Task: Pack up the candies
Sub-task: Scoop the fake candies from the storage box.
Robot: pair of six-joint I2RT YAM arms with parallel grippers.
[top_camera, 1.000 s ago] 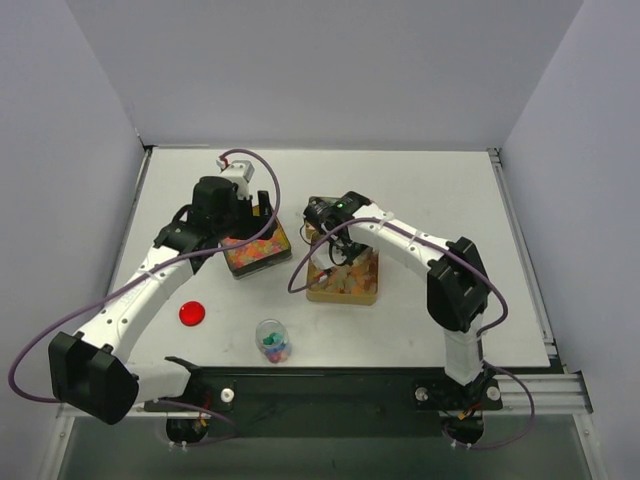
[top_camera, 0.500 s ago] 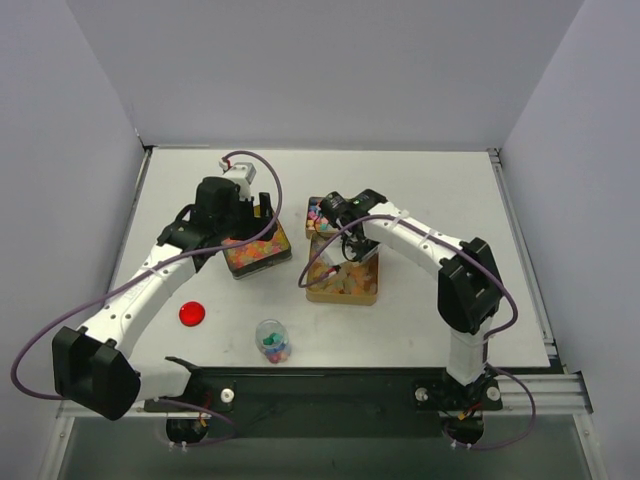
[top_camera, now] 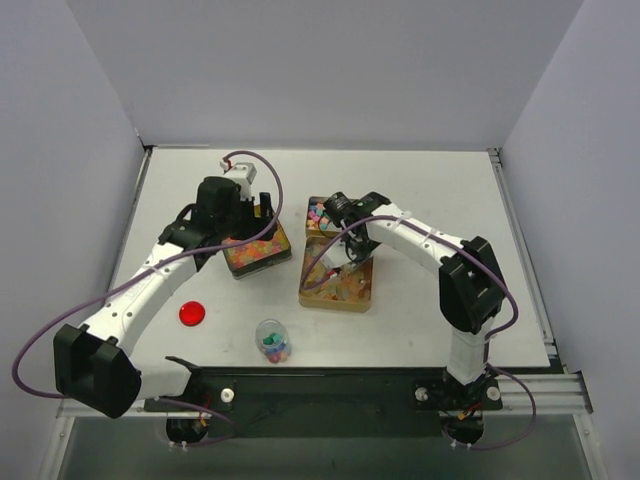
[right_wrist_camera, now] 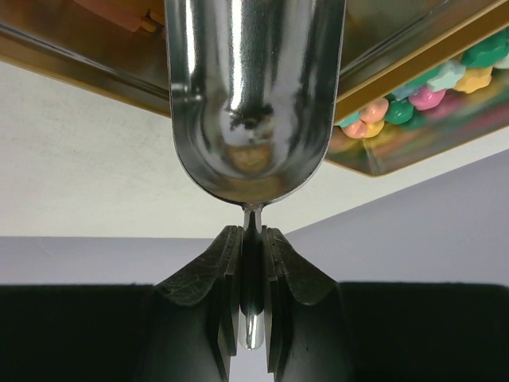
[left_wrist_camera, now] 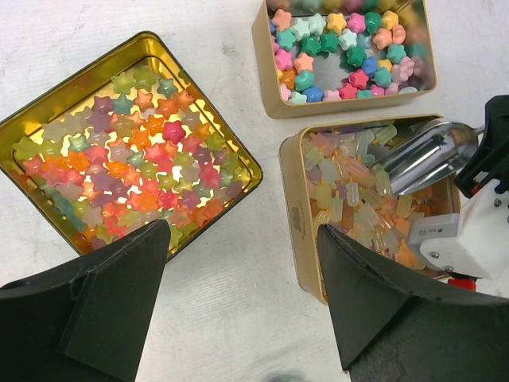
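Observation:
Candies fill three gold tins: red and orange stars [left_wrist_camera: 119,151] in the left tin [top_camera: 255,252], pastel stars [left_wrist_camera: 350,48] in a small back tin [top_camera: 319,212], and pale gummy bits [left_wrist_camera: 358,207] in the tin [top_camera: 338,285] at centre. More candies lie in a clear jar [top_camera: 272,340]. My left gripper [top_camera: 262,222] [left_wrist_camera: 242,239] hangs open above the star tin, holding nothing. My right gripper [top_camera: 345,235] [right_wrist_camera: 252,263] is shut on the thin handle of a metal scoop [right_wrist_camera: 254,95] [left_wrist_camera: 425,155], whose bowl lies over the gummy tin.
A red round lid [top_camera: 191,313] lies on the white table [top_camera: 430,190] at the near left, beside the jar. Grey walls close in the table on the left, back and right. Purple cables loop from both arms.
My right wrist has moved slightly down and to the right with the scoop, uncovering more of the small pastel tin. The gummy tin has slid slightly to the near left. The left arm has barely moved.

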